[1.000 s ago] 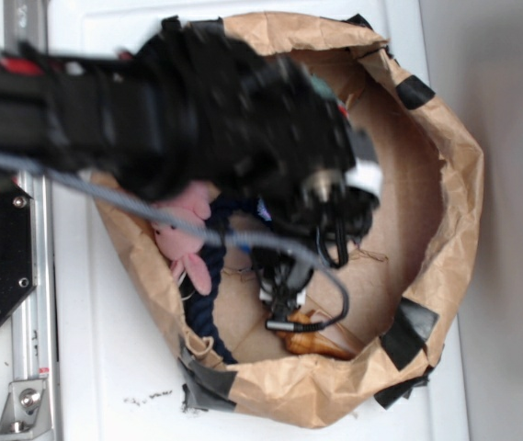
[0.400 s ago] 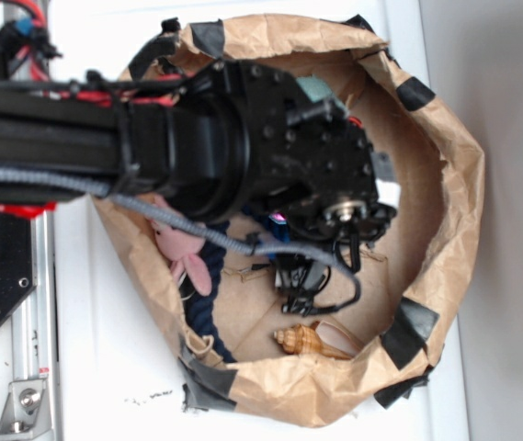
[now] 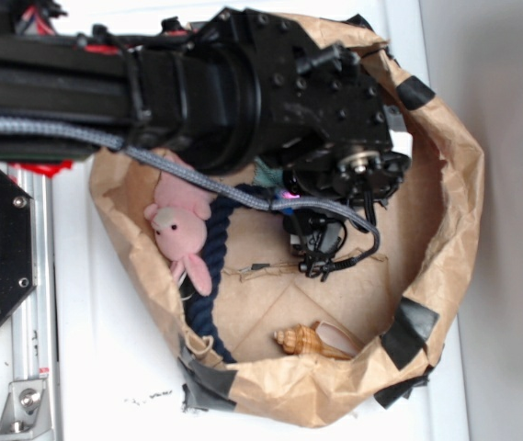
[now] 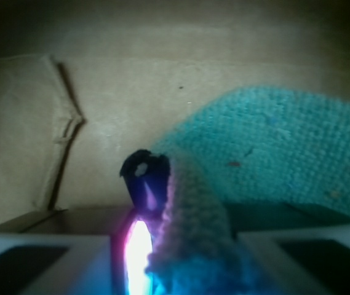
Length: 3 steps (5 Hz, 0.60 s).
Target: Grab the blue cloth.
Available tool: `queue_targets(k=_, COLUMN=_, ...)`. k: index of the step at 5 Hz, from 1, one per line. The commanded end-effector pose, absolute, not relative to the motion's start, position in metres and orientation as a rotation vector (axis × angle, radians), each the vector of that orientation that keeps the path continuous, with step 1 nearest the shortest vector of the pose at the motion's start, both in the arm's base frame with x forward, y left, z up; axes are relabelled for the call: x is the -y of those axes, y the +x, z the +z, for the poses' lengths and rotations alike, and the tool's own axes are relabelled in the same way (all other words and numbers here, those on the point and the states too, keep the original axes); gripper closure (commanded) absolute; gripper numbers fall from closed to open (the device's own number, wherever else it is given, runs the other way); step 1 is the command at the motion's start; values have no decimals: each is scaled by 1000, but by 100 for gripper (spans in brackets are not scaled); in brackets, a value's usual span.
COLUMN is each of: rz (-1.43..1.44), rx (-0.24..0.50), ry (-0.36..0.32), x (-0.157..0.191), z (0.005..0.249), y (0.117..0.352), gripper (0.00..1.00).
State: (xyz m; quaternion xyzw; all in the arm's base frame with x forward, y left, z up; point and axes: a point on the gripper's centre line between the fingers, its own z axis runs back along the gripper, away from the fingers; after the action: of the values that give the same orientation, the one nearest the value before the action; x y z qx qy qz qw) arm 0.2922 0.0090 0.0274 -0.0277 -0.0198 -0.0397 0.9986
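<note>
Teal terry fabric, the blue cloth [image 4: 267, 153], fills the right side of the wrist view, and a fold of it rises up against one dark finger [image 4: 144, 175] of the end effector [image 4: 162, 203]. The second finger is hidden behind that fold, so I cannot tell how far the jaws are closed, though the raised fold suggests a pinch has been made or is close. From the exterior view only a small teal sliver [image 3: 268, 171] shows, just under the black arm [image 3: 151, 92], inside the paper bag [image 3: 454, 184] near its upper rim. The end effector [image 3: 314, 248] hangs a little below that sliver, toward the middle of the bag.

As a judgement, the reach is done and contact is made; a lift clear of the bag floor is left.

Counted inside the bag: one blue cloth, one pink plush bunny [image 3: 180, 231] at the left wall, one dark navy rope [image 3: 208, 285] beside it, and one seashell [image 3: 305, 342] near the lower rim. The bag sits on a white desk [image 3: 105, 367].
</note>
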Motion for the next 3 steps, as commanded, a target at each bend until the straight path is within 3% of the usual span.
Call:
queue_targets(k=1, rz=-36, rx=206, ry=-21, x=-17, z=126, y=277, gripper=100)
queue_targets(k=2, rz=-64, rx=105, ry=-109, x=-4, z=157, y=267, gripper=100)
queue_targets(k=3, rz=-106, rx=90, ry=-107, x=10, z=173, y=258, gripper=100)
